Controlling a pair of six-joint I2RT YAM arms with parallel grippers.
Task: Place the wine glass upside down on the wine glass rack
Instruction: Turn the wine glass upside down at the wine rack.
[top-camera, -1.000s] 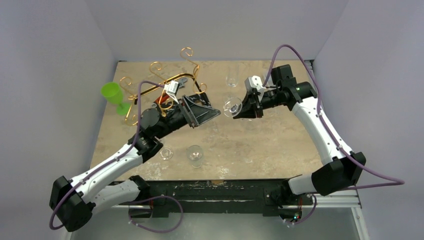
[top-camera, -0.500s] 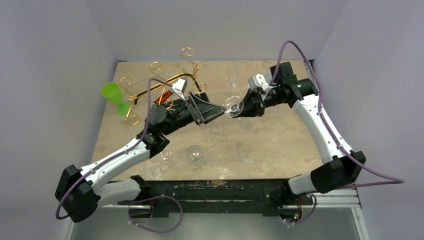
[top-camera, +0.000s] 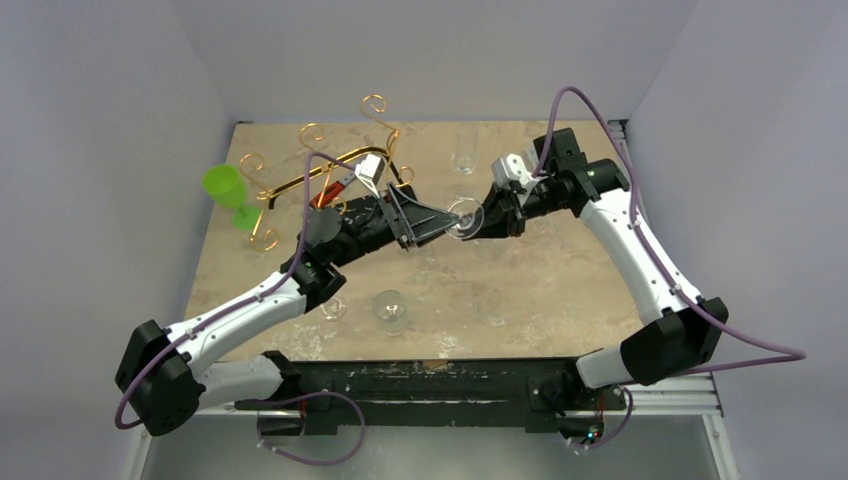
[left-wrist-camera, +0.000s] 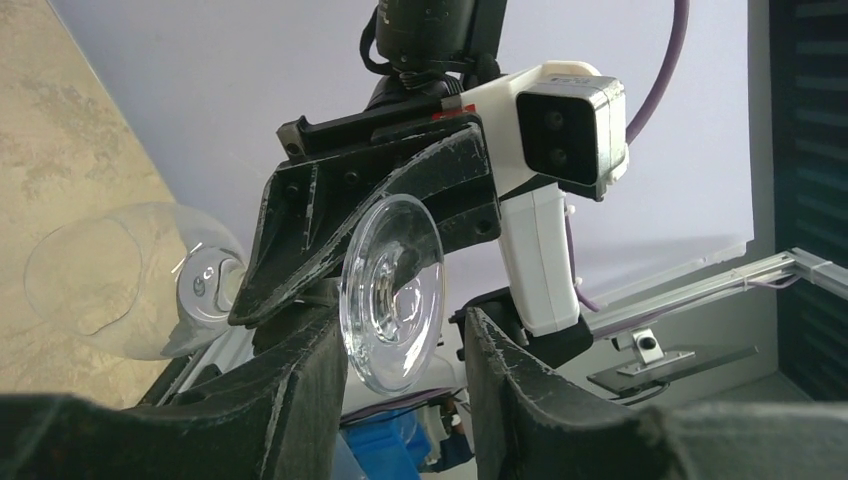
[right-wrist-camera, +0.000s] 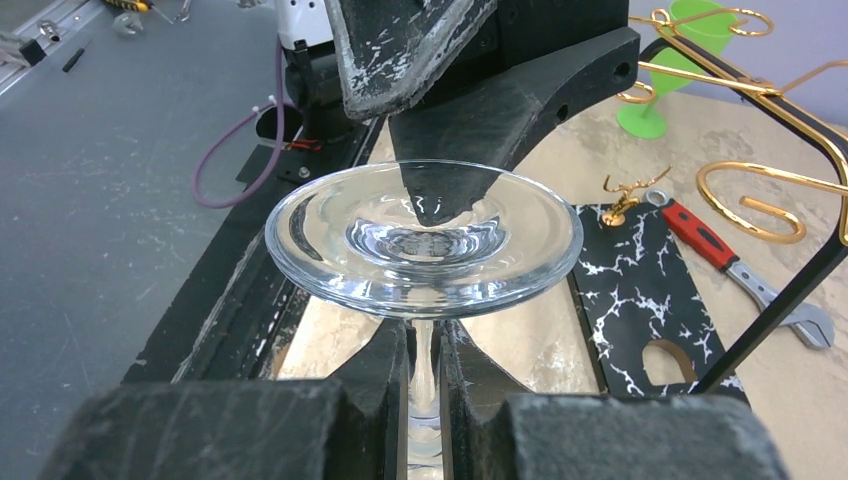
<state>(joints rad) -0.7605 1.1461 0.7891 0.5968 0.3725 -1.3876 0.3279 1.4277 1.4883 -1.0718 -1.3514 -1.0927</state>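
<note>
One wine glass (left-wrist-camera: 392, 290) upside down, foot toward spread left tool (left-wrist-camera: 400, 322), stem pinched by right tool (right-wrist-camera: 425, 350)

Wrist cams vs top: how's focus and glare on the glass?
Left wrist: clear wine glass foot sharp, bright specular spots; left gripper fingers soft. Right wrist: foot sharp, right gripper fingers blurred. Top external: glass faint against the mottled beige tabletop.

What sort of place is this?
Probably a robotics test bench: plain walls box in a table, a left arm and a right arm are bolted at its edge, and a wrench lies near the wine glass rack.
</note>
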